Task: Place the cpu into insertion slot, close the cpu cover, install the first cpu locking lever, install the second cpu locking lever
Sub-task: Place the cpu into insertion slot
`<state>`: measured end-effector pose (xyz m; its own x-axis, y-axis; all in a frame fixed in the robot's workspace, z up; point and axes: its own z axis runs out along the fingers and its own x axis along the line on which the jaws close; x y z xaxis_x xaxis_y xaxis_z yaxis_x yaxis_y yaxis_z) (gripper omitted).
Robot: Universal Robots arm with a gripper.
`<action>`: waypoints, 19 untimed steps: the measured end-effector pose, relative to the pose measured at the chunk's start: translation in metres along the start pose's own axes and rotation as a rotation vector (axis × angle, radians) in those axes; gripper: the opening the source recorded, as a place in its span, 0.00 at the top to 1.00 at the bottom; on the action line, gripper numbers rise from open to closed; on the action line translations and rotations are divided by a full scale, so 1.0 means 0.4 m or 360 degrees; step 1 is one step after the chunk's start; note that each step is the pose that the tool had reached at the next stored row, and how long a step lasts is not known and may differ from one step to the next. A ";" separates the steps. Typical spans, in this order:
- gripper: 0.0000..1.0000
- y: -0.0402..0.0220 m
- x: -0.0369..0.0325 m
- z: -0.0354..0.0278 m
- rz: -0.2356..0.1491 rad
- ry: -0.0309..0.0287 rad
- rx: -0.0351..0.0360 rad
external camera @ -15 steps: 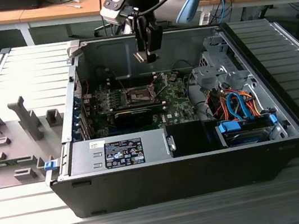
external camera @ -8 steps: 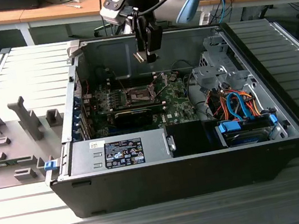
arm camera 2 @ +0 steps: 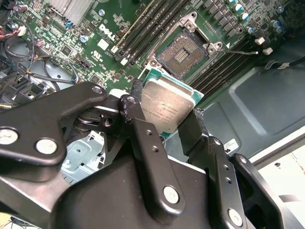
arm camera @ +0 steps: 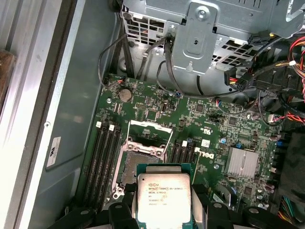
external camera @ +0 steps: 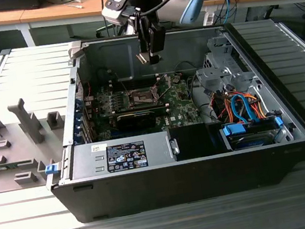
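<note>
While it hangs above the open computer case (external camera: 186, 182), the gripper (external camera: 149, 58) clamps the cpu (arm camera: 163, 198) by its edges between both fingers, apart from the bare insertion slot (arm camera 2: 183, 50), whose cpu cover (arm camera: 150, 128) seems raised.

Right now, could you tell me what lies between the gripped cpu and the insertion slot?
Nothing: in the second wrist view only open air separates the cpu from the insertion slot.
</note>
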<state>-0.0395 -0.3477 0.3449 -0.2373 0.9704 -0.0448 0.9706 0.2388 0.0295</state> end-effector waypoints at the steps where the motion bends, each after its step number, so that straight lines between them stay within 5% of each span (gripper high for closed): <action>1: 0.45 0.000 0.000 0.000 0.0002 -0.00001 0.0000; 19: 0.45 0.000 0.000 0.000 0.0030 -0.00009 0.0001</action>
<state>-0.0395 -0.3477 0.3449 -0.2191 0.9747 -0.0448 0.9749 0.2206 0.0295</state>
